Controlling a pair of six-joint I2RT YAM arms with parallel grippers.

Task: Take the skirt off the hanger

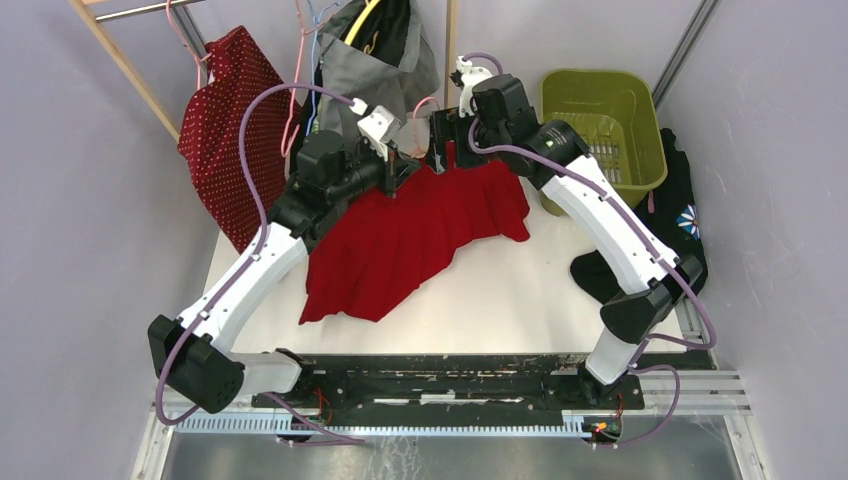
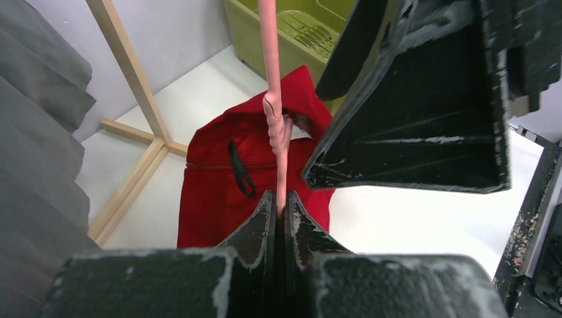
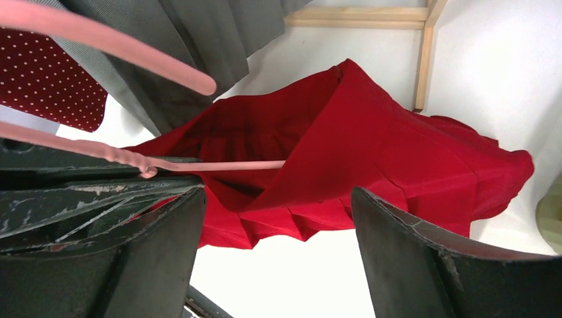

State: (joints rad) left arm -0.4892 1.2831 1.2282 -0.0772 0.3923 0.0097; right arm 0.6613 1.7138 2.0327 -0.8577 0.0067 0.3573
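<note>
Skirt (image 1: 410, 235) is sprawled on the far table (image 1: 520, 290), waist hung on the hanger (image 2: 273, 99) clamped in the left gripper (image 2: 280, 199), right gripper (image 3: 277, 199) held wide open nearby, so the waistband likely needs to be grabbed and slid off.

The white bench (image 1: 500, 300) carries the spread lower part of the red skirt (image 1: 400, 250) at its middle and left. A green basket (image 1: 600, 120) stands at its far right corner, and a black garment (image 1: 600, 275) lies at its right edge. The foot of a wooden frame (image 2: 129, 189) rests along the far side.
</note>
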